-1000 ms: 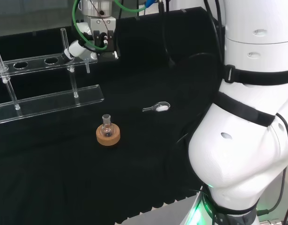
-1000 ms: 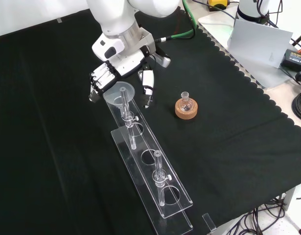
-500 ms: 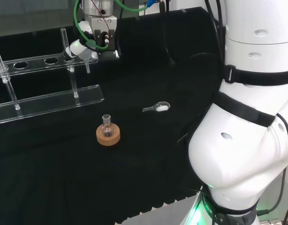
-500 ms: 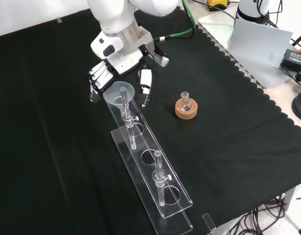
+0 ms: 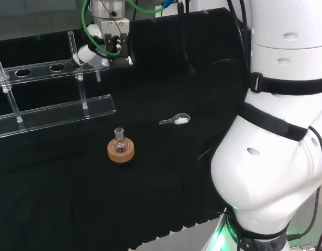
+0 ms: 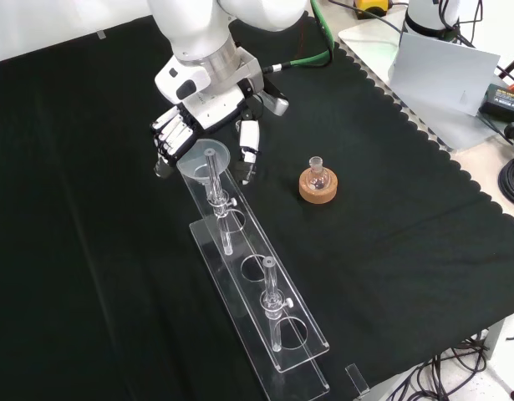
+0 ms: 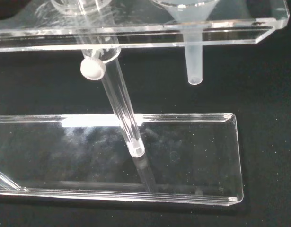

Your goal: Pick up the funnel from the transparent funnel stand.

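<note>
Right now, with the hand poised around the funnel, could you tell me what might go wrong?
1. The funnel stem sits through the clear stand; a slanted lift could catch and tip it.
2. The fingers and thumb straddle the rim without touching, so closing off-centre might knock it.

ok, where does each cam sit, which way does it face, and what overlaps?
Head view: behind and above the arm's base, looking over the white arm links across the bench to the robot hand.
Front view: in front of the arm, looking down on the cloth; the robot hand enters from the top by the funnel.
Wrist view: at the wrist, close on the funnel stand and the funnel's stem.
Shared: head and front views both show the flask on its cork ring.
</note>
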`<act>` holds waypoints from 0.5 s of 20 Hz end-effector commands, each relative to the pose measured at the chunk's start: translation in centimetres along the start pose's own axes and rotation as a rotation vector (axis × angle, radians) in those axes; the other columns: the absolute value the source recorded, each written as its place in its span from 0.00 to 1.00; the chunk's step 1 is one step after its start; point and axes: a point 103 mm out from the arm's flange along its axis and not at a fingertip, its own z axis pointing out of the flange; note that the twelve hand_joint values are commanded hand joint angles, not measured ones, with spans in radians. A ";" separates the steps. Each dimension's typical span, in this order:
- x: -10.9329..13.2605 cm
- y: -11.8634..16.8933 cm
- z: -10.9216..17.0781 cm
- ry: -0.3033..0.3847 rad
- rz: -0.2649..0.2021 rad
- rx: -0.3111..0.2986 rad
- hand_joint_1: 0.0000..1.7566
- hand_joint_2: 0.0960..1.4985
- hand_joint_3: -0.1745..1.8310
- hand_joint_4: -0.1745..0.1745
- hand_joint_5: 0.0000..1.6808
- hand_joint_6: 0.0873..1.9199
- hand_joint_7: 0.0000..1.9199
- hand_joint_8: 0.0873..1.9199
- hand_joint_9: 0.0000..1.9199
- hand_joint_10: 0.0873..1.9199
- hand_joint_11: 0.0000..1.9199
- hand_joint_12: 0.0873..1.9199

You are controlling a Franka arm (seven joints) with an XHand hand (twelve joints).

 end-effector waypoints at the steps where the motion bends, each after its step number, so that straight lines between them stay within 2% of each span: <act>1: -0.1 -0.1 0.2 -0.004 0.007 0.000 0.36 0.45 0.09 0.36 0.20 0.00 0.19 0.29 0.15 0.37 0.00 0.65; 10: -0.5 -0.3 0.2 0.008 0.022 -0.019 0.41 0.46 0.10 0.36 0.25 0.00 0.25 0.28 0.19 0.34 0.00 0.67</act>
